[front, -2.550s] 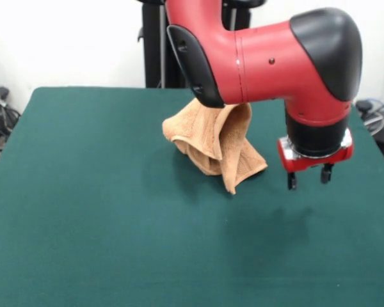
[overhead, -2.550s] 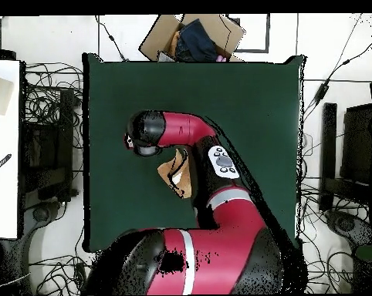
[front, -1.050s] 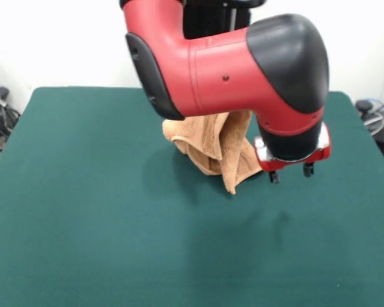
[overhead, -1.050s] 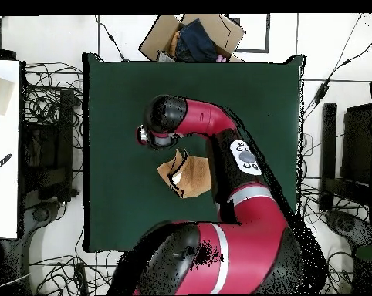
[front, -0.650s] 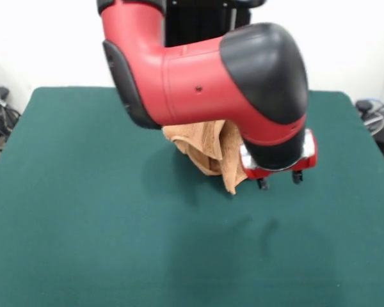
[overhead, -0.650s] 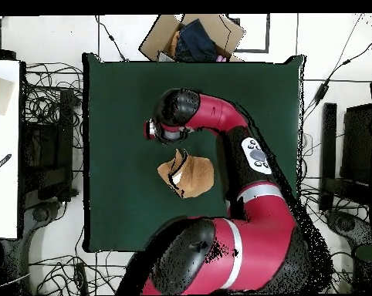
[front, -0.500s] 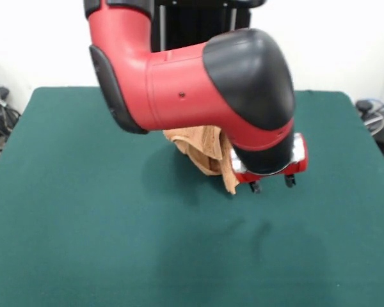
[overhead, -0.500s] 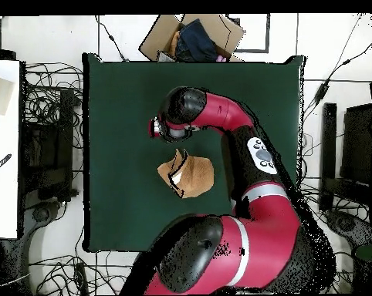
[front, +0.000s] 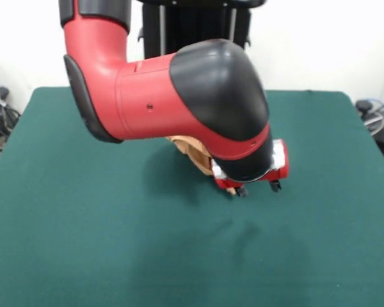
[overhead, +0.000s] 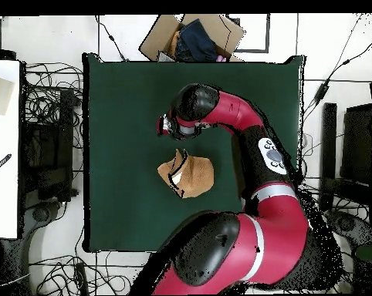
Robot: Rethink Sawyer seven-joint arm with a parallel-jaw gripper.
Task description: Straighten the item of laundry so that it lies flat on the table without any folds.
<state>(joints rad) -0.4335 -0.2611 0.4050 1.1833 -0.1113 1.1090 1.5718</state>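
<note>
Table (front: pixel 64 211): dark green cloth surface, filling the front view; seen whole from overhead (overhead: pixel 120 100).
Towel (overhead: pixel 191 176): orange-tan terry cloth, bunched and folded over itself near the table's middle, resting on the cloth; overhead shows a pale label patch at its left side; in the front view only a small strip (front: pixel 191 148) shows behind the arm.
Arm (front: pixel 179 96): red and black, crossing in front of the towel in the front view.
Gripper (front: pixel 258 187): two dark fingertips set apart with nothing between them; hangs above bare cloth just right of the towel, not touching it; overhead places it (overhead: pixel 174 126) beyond the towel's edge.
</note>
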